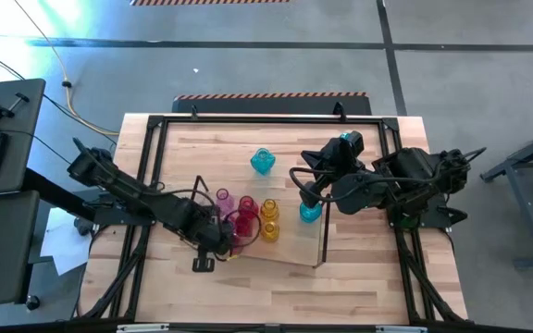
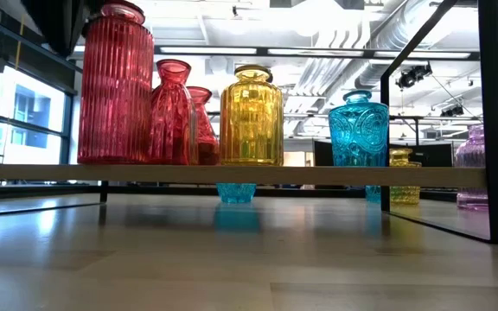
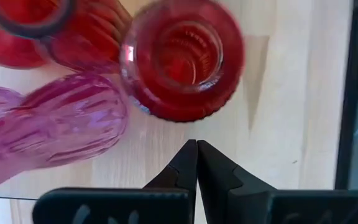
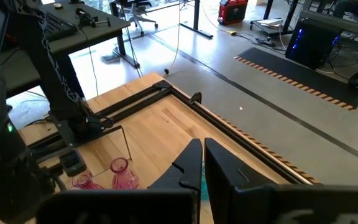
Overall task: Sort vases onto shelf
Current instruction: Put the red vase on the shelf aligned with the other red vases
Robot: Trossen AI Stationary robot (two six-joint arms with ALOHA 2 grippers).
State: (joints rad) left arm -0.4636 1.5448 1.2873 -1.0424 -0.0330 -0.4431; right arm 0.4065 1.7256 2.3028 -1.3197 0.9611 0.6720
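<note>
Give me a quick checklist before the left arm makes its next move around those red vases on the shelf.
1. Left gripper empty: ok, fingers shut on nothing.
2. Red ribbed vase upright: ok, its mouth faces the wrist camera.
3. Pink vase upright: ok, it stands beside the red ones.
4. Right gripper clear of the left arm: ok, shut above the table.
5. Free space on the shelf: ok, some room beside the yellow vases.

Honestly can't read anything here: no labels, brand names, numbers or signs on the vases, the shelf, the arms or the room behind. Nothing legible in any of the views.
</note>
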